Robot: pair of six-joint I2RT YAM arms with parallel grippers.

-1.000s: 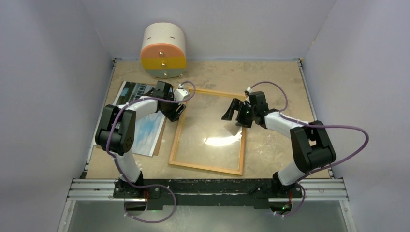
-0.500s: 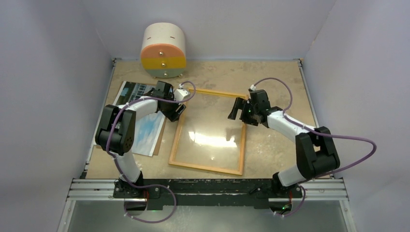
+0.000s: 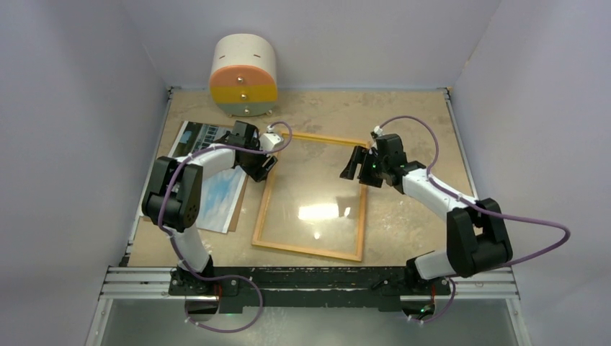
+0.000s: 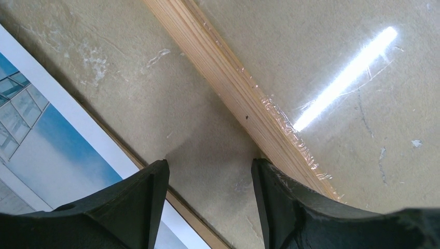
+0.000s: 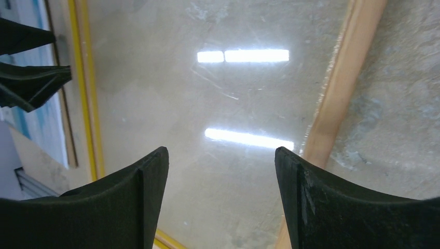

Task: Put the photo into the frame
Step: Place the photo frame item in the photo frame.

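The frame (image 3: 306, 249) lies flat mid-table, wood-coloured back up, its glass glaring. The photo (image 3: 216, 194) of blue sky and a building lies face up to its left, on a brown backing sheet (image 4: 182, 207). My left gripper (image 3: 265, 167) is open and empty, low over the bare strip between the photo (image 4: 41, 140) and the frame's left rail (image 4: 228, 78). My right gripper (image 3: 353, 164) is open and empty above the glass near the frame's far right corner. In the right wrist view its jaws (image 5: 222, 155) hang between the yellow left rail (image 5: 83, 78) and wooden right rail (image 5: 337, 88).
A round cabinet (image 3: 243, 76) with orange, yellow and grey-green drawers stands at the back left. Grey walls close in the table on three sides. The metal rail (image 3: 310, 277) with both arm bases runs along the near edge.
My right arm's elbow has swung out to the right and its gripper has shifted slightly toward the frame's far right corner. The glare on the glass has shifted. The left arm has not moved.
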